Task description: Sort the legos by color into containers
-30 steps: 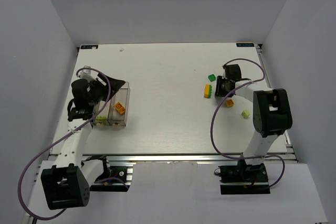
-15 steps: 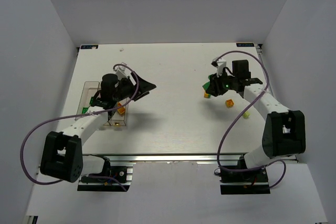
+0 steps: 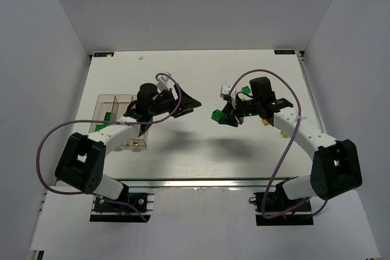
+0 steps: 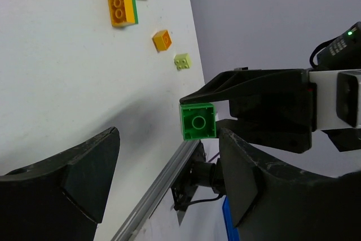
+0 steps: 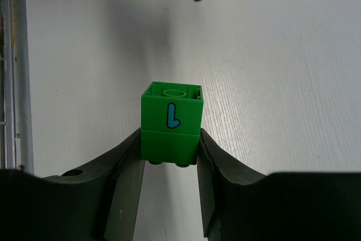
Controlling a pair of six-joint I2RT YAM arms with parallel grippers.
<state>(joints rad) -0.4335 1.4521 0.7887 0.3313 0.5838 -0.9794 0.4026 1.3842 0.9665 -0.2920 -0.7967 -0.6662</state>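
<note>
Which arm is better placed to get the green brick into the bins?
Likely left. The left gripper, open, faces the green brick in the right gripper, and the bins sit beside the left arm.

A blue letter "L" marks the green brick

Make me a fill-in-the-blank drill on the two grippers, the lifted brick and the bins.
1. The right gripper is shut on a ___ brick.
2. The left gripper holds nothing; its jaws stand ___.
3. The containers lie on the ___ arm's side.

Missing words: green; open; left.
</note>
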